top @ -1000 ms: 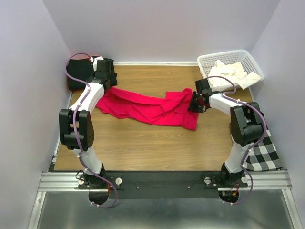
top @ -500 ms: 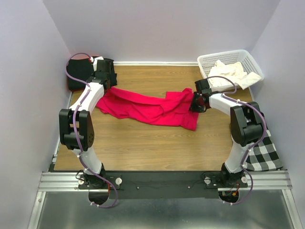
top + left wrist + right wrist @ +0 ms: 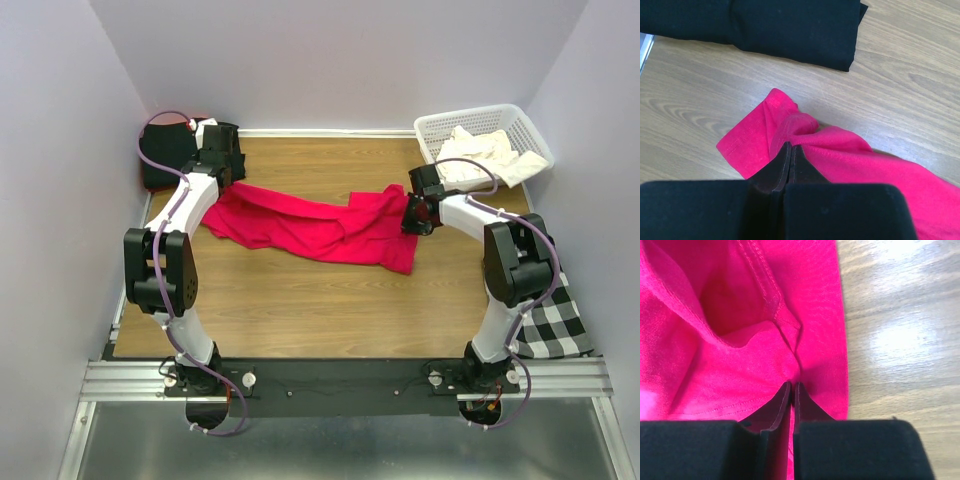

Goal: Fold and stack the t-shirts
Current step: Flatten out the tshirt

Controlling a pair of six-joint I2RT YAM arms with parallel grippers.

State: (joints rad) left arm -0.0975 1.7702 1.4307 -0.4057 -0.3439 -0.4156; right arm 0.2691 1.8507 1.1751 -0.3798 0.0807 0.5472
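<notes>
Across the middle of the wooden table [image 3: 300,300] the red t-shirt [image 3: 310,225] lies stretched and rumpled between both arms. Far right, the white basket [image 3: 522,120] holds the cream t-shirt [image 3: 485,152], heaped. Far left, the black t-shirt [image 3: 790,25] sits folded. Left gripper [image 3: 788,150] is clenched on a hemmed red corner, and right gripper [image 3: 791,387] pinches the opposite edge, jaws nearly together.

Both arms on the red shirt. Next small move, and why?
Probably raise both ends a little and draw them apart: the left gripper pinches a bunched corner of the red t-shirt, the right gripper looks closed on its opposite edge, and the cloth lies crumpled between them, not yet flat enough to fold.
</notes>
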